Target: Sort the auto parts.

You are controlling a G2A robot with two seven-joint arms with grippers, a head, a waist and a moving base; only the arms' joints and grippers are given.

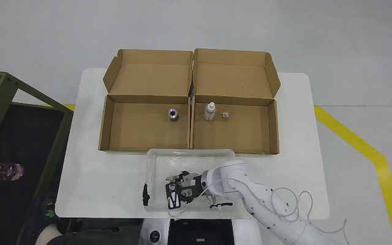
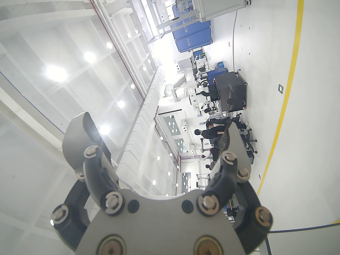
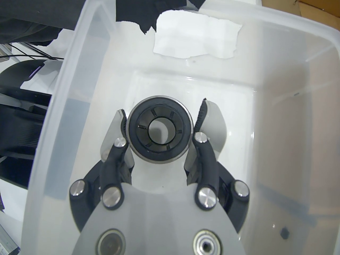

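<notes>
So, the right gripper (image 3: 162, 110) is down inside the bin (image 3: 87, 14), jaws closed to the width of a bearing (image 3: 159, 148). It has a pad on each side of the outer rim, though one side looks only barely in contact. I'd get that grip firm and centred before lifting, since a smooth steel ring will probably slip. Then go straight up past the bin wall before heading off. The left gripper (image 2: 156, 123) is spread wide with nothing in it, pointing out across the room.

The bin sits mid near edge of the tabletop (image 1: 86, 171). Two open boxes stand side by side along the far edge. The left box (image 1: 122, 138) holds a similar round metal part (image 1: 173, 114), so my guess is the bearing goes there. The right box (image 1: 257, 138) has a white bottle-shaped part (image 1: 210, 111) and a small round one (image 1: 225, 114).

Around the table there's pale floor with a yellow line (image 1: 355, 144), and a dark cart (image 1: 30, 141) off the left edge.
</notes>
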